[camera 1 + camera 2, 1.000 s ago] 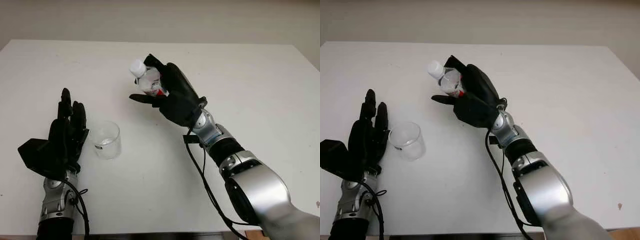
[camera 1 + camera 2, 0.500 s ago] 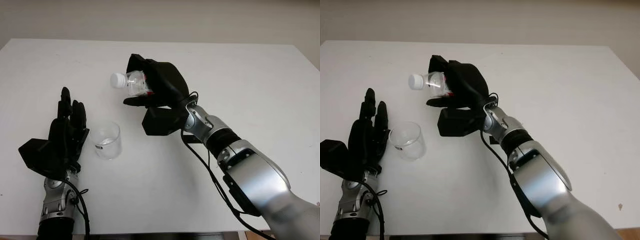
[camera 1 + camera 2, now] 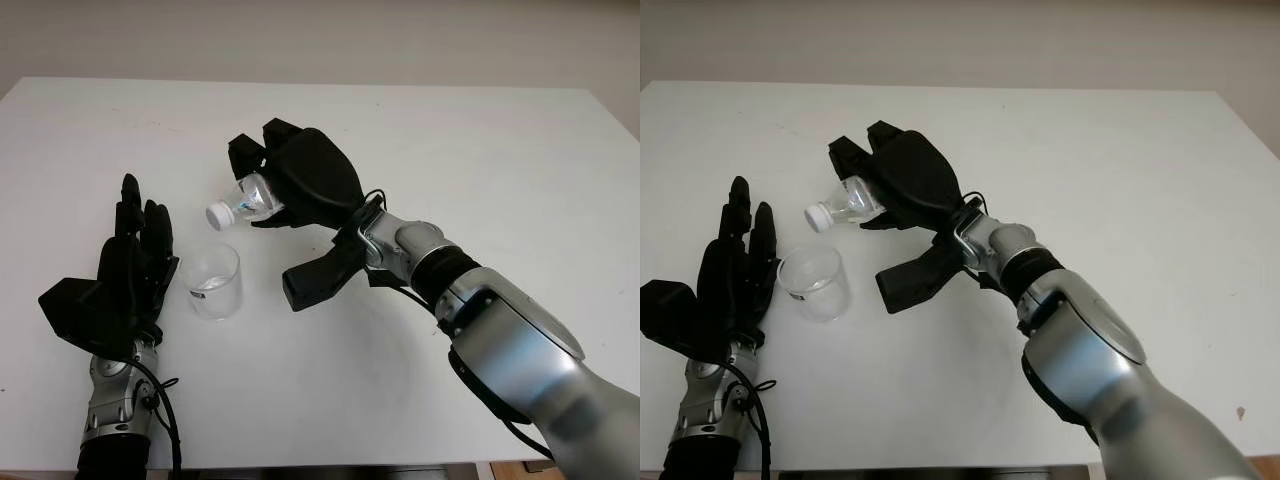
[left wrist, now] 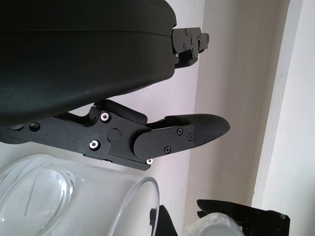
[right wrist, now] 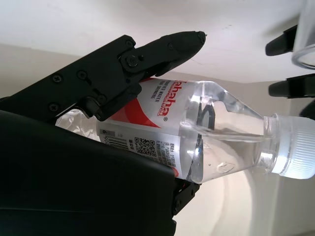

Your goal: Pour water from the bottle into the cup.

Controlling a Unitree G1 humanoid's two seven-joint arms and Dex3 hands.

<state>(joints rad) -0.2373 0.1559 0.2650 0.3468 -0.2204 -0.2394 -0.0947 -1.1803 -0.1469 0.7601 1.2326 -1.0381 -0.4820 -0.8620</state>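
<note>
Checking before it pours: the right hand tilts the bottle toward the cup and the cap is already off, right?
Not quite. The right hand does tilt the bottle toward the cup, but the white cap is on the neck, as the right wrist view shows.

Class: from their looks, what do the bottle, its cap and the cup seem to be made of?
The clear, tilted bottle in the right hand: likely thin glossy plastic; creased highlights, printed label. White ridged cap: probably matte opaque plastic. The clear cup beside the open left hand: transparent; glass or rigid plastic, can't tell.
</note>
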